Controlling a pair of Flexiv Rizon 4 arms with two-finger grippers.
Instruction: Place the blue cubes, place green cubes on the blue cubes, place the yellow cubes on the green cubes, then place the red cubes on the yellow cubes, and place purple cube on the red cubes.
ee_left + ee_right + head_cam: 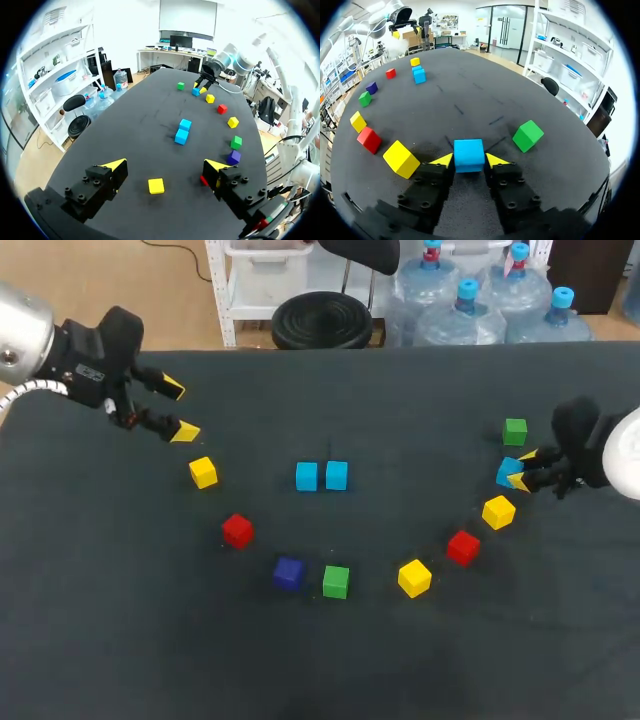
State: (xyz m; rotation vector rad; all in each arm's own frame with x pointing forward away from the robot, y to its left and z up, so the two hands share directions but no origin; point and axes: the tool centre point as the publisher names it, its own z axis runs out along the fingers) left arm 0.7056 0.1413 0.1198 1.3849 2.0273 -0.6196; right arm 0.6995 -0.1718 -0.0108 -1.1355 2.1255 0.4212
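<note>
Hovering over the left end of the dark table (120,640), the left gripper (178,409) carries nothing. Its fingers are spread wide, and a yellow cube (203,472) lies just beside it. In the middle, a pair of blue cubes (321,476) sits side by side, touching or nearly so. At the right, the right gripper (470,160) is closed on a third blue cube (468,152), one yellow tip on each opposite flat face. A green cube (528,135) lies near, ahead and to one side. Whether the held cube is clear of the table is unclear. It looks small, rigid and light, with smooth faces. A centred pinch on parallel sides should hold it square, while a corner grip could let it twist.
</note>
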